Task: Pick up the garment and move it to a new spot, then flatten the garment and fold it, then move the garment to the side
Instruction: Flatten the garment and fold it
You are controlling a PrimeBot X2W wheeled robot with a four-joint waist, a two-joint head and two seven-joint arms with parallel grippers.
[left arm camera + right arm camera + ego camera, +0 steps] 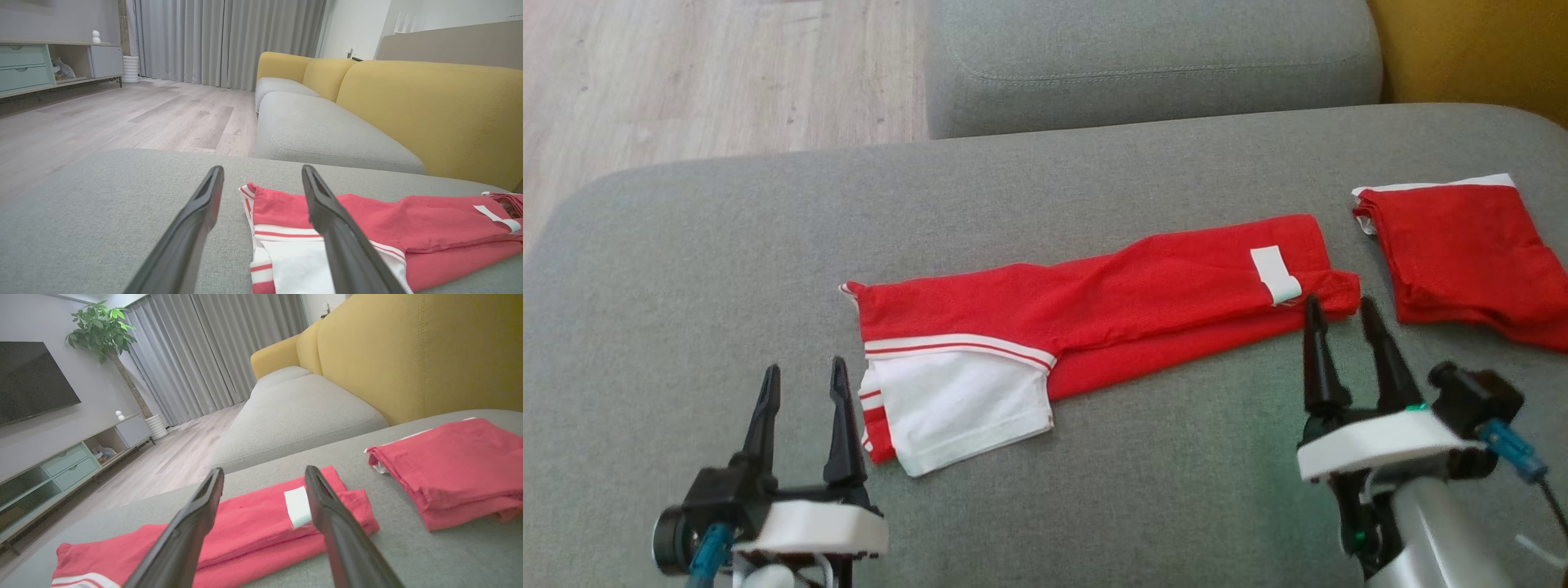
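Note:
A red garment (1111,302) with white trim lies stretched flat as a long folded strip across the grey cushion (686,269); its white-and-striped end is at the left, a white tag at the right. My left gripper (805,376) stands open just left of the striped end, nothing between its fingers. In the left wrist view the garment (408,228) lies under and right of the right finger. My right gripper (1339,306) is open at the garment's right end, by the tag. The right wrist view shows the garment (253,522) between and beyond the fingers.
A second red garment (1462,253), folded, lies at the cushion's right edge, also in the right wrist view (453,465). A further grey seat cushion (1152,57) and a yellow backrest (408,347) stand beyond. Wooden floor (686,73) lies to the left.

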